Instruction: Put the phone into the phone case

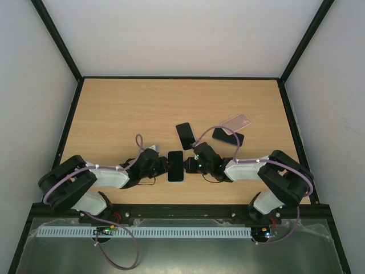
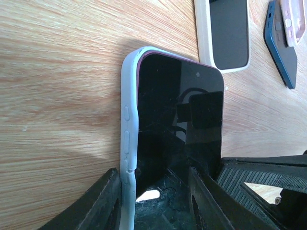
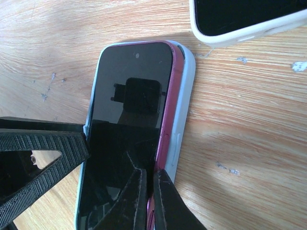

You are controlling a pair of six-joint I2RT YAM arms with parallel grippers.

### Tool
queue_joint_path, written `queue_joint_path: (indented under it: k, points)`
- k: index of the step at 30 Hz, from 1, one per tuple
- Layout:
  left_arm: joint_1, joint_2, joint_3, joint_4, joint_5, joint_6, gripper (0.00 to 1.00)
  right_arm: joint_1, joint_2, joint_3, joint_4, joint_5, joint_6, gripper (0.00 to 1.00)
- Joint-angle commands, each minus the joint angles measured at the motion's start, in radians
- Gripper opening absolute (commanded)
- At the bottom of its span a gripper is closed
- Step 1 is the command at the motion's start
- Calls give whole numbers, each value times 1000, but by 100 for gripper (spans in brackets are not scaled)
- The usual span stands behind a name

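A phone (image 1: 176, 164) with a dark screen and magenta frame lies in a light blue phone case (image 1: 175, 180) near the table's front centre. In the right wrist view the phone's (image 3: 129, 110) magenta side stands above the case's wall (image 3: 184, 115). My right gripper (image 3: 149, 168) is shut, with its tips down on that magenta edge. My left gripper (image 2: 152, 172) is open. One finger is against the case's outer wall (image 2: 128, 120). The other is over the screen (image 2: 180, 110).
A black-screened phone in a white case (image 1: 184, 135) lies just beyond. A dark blue phone (image 1: 228, 137) and a pink case (image 1: 235, 121) partly on it lie to the far right. Black frame rails border the table.
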Motion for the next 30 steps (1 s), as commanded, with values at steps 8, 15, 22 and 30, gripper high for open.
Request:
queue_joint_path:
  k: [8, 15, 22, 30]
  points:
    - [-92, -96, -10, -153, -55, -125, 40, -12, -30, -37, -31, -23, -22, 23]
    - [-52, -225, -82, -175, -92, -124, 53, -17, -20, -41, -36, -90, -16, 45]
    - [-41, -272, -122, -159, -78, -122, 61, -17, 74, -74, 119, -206, 61, 60]
    - [-52, -180, -132, -87, -39, -138, 61, -18, 134, -95, 319, -322, 192, 62]
